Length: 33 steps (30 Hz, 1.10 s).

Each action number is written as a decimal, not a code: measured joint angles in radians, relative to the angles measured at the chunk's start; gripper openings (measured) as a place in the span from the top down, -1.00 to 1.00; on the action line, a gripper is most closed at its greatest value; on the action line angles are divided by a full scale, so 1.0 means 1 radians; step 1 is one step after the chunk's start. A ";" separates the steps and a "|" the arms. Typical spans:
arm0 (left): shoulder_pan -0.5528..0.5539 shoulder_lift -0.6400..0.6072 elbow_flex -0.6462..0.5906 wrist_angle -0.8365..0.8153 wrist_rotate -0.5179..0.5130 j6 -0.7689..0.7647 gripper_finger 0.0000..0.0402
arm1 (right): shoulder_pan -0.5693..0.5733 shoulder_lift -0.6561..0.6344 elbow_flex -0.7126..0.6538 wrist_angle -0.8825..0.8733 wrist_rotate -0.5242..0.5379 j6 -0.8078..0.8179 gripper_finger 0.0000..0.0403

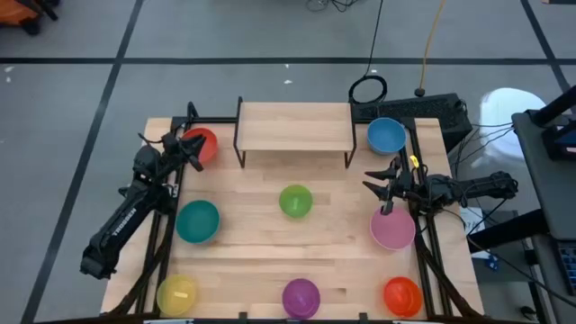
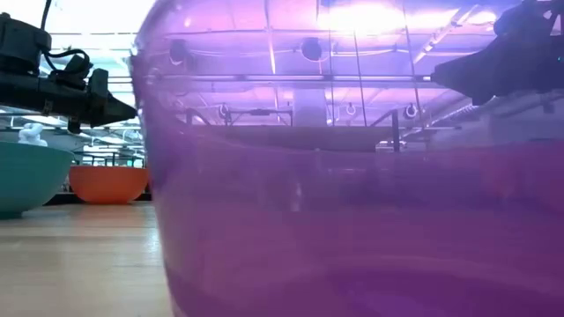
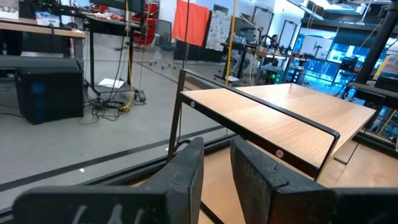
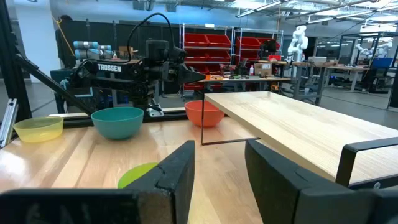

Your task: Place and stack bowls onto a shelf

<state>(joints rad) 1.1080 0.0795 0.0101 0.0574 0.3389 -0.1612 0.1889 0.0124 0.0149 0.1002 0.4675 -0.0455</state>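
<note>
The shelf (image 1: 293, 126) stands on its black legs at the table's far middle. Eight bowls rest on the tabletop: red (image 1: 203, 144) far left, blue (image 1: 386, 135) far right, green (image 1: 295, 201) in the middle, teal (image 1: 197, 221) left, pink (image 1: 393, 229) right, and yellow (image 1: 177, 294), purple (image 1: 301, 297) and orange (image 1: 402, 296) along the near edge. My left gripper (image 1: 191, 155) hovers open at the red bowl's left rim and faces the shelf (image 3: 280, 124). My right gripper (image 1: 378, 184) hovers open just beyond the pink bowl's far rim, pointing left.
The purple bowl (image 2: 352, 176) fills most of the low view. Black frame rails (image 1: 418, 180) run along the table's left and right edges. A black box and cables (image 1: 423, 106) lie behind the far right corner. Bare wood lies between the green bowl and the shelf.
</note>
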 joint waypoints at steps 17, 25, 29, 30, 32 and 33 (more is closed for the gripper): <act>0.000 0.000 0.000 0.000 0.000 0.000 0.57 | 0.000 0.000 0.000 0.000 0.000 0.000 0.33; 0.000 0.000 0.000 0.000 0.000 0.000 0.57 | 0.000 0.000 0.010 0.069 -0.015 -0.040 0.33; 0.000 0.000 0.000 0.000 0.000 0.000 0.57 | 0.000 0.008 0.098 -0.031 -0.079 -0.111 0.33; 0.000 0.000 0.000 0.000 0.000 0.000 0.57 | 0.000 0.015 0.141 -0.050 -0.075 -0.118 0.33; 0.000 0.000 0.000 0.000 0.000 0.000 0.57 | 0.000 0.030 0.228 -0.125 -0.052 -0.126 0.33; 0.000 0.000 0.000 0.000 0.000 0.000 0.57 | -0.001 0.050 0.278 -0.166 -0.048 -0.127 0.33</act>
<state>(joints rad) 1.1080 0.0795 0.0101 0.0574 0.3389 -0.1612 0.1884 0.0620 0.2925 -0.0658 0.4194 -0.1721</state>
